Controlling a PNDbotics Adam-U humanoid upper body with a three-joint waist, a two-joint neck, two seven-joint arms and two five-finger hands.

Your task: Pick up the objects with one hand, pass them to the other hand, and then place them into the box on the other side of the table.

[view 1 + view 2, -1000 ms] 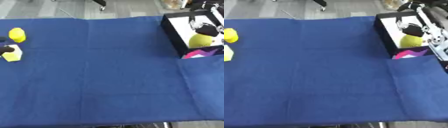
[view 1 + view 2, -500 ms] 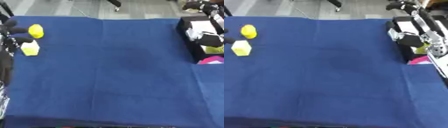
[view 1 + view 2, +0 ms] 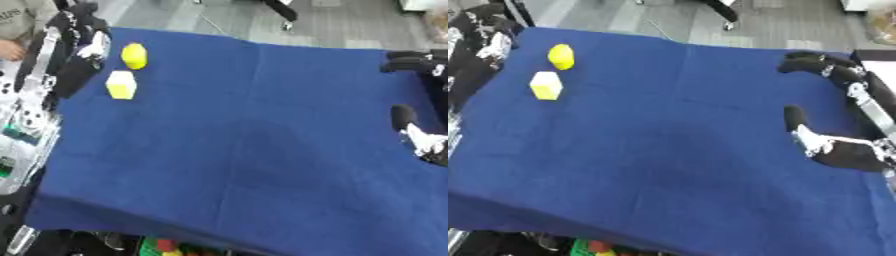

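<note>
The right hand hangs over the right part of the blue cloth, holding nothing. Its thumb sticks up toward the far side and its fingers arch out ahead of the palm, spread apart rather than closed on anything. Just past its far side, at the picture's right edge, a strip of the box shows; what lies in it cannot be made out.

The left hand is at the table's far left corner, by the cloth's edge. Whether its fingers are wide or closed cannot be told, since the arm and hand blur into one dark shape. Just to the right of this hand lie two yellow things, near each other but apart: a yellow block on the far side and a paler block nearer the robot. Neither touches the hand.

Between the two hands the cloth runs wide, so the yellow things are well apart from the right hand. Beyond the left hand, at the top left corner, part of a person shows, touching nothing on the table.
</note>
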